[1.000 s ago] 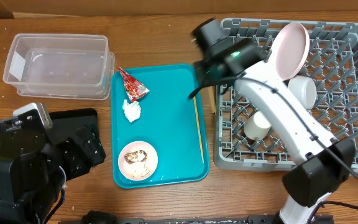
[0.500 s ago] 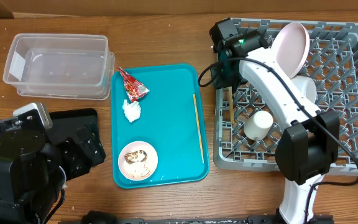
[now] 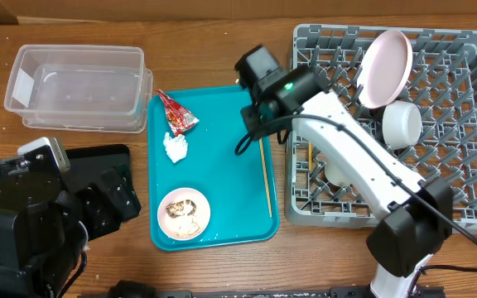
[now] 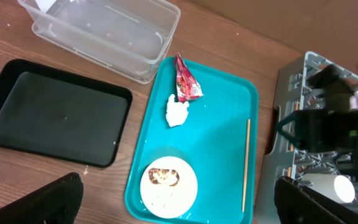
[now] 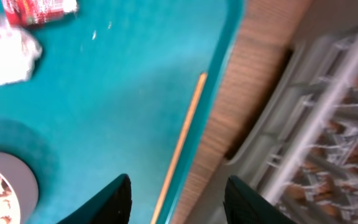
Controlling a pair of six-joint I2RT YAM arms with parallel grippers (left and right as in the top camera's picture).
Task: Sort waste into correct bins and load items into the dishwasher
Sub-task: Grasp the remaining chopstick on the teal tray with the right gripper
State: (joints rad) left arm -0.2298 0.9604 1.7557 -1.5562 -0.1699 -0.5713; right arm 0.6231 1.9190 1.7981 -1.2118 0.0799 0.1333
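- Seeing one thin, pale wooden chopstick (image 3: 264, 178) lying straight along the right side of the teal rectangular serving tray (image 3: 222, 178), just inside its rim.
- Finding the right pincer (image 5: 179, 190) released over that chopstick, its dark fingers (image 5: 118, 199) spread to either side and gripping nothing.
- Finding the left pincer (image 4: 178, 183) likewise spread wide and empty, hanging above the left part of the wooden desk (image 3: 205, 50).
- Counting on the teal tray one small red crinkled snack wrapper (image 3: 176, 112), one crumpled white tissue wad (image 3: 175, 147) just beside it, and one small pinkish bowl (image 3: 184, 213) holding rice grains and brown scraps.
- Counting in the large square grey lattice dish rack (image 3: 462, 124) one pale pink round plate (image 3: 386, 69) standing on edge, one white bowl (image 3: 402, 124) just below it, and one small white cup (image 4: 335, 184).
- Noting one clear rectangular plastic tub (image 3: 77, 87) and one shallow black rectangular tray (image 4: 48, 112), both resting on the desk left of the teal tray.
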